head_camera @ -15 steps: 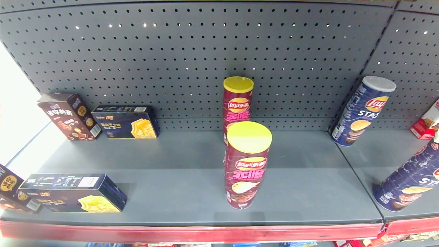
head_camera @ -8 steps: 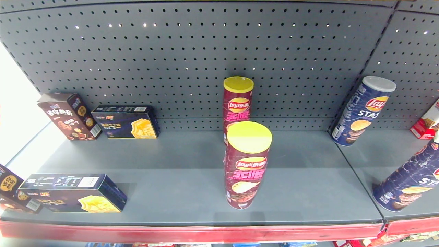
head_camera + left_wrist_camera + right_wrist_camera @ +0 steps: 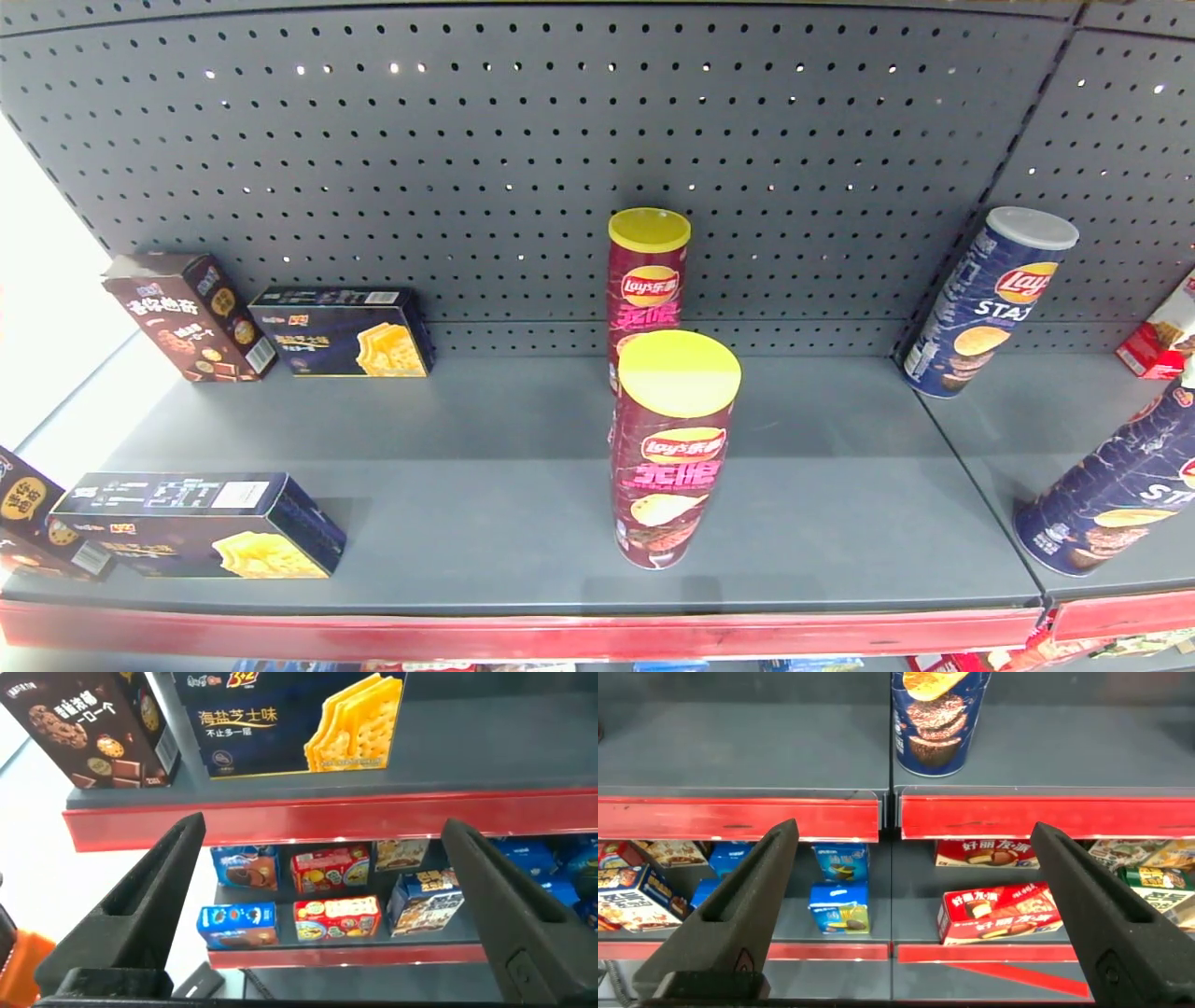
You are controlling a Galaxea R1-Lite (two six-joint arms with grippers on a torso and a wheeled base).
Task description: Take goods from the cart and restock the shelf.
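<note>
A front maroon crisp can (image 3: 670, 448) with a yellow lid stands upright in the middle of the grey shelf (image 3: 467, 485). A rear maroon crisp can (image 3: 646, 280) stands just behind it, near the pegboard. Navy cracker boxes (image 3: 201, 525) lie to the left and navy crisp cans (image 3: 985, 303) stand to the right. The left gripper (image 3: 322, 829) and right gripper (image 3: 915, 829) hang before the shelf's red edge, fingers spread wide, holding nothing.

The front red can (image 3: 667, 457) and the back red can (image 3: 646, 280) each have a round red and yellow badge with big pink letters under it. The blue can (image 3: 985, 303) has the same badge above white letters. The blue cracker box (image 3: 304, 723) has pale letters beside its cracker picture. The brown cookie box (image 3: 89, 728) has white letters on its front.
</note>
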